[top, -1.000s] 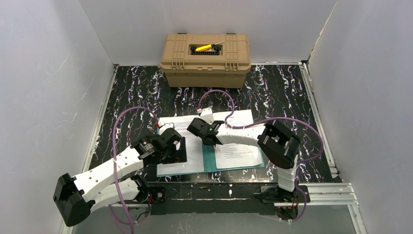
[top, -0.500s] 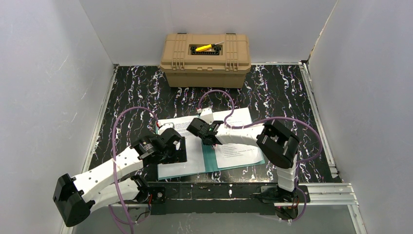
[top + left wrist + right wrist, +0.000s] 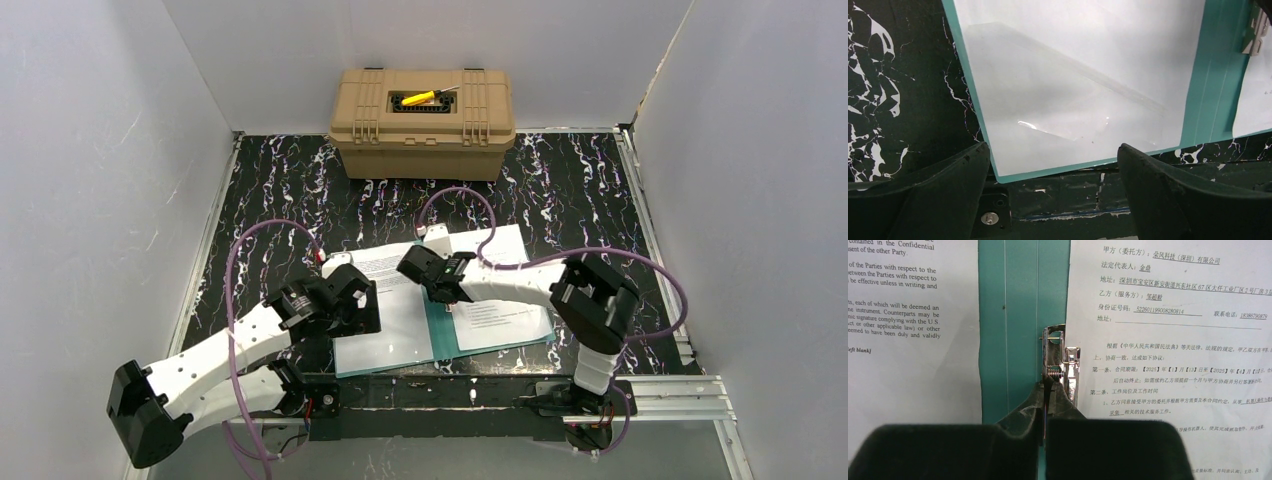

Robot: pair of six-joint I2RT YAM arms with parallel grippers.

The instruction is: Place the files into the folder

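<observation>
Nearest me, my left pincer (image 3: 1050, 159) hangs with its fingers apart over the near corner of the left leaf. The folder (image 3: 1020, 315) has swung on the surface (image 3: 580, 190) since a second ago, its near right corner now further right. My right pincer (image 3: 1046, 387) dragged it and is pinched together on the spring clip (image 3: 1060, 355) at the spine. Both files (image 3: 1168, 340) lie inside, one per leaf, so I judge only clipping remains. The tan case (image 3: 422, 120) beyond hasn't moved.

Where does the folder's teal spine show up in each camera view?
Top external: teal spine, low centre, just below the right gripper.
Left wrist: spine, upright strip at right.
Right wrist: spine, left of centre, beside the metal clip.
Shared landmark: white sheets flanking it.
</observation>
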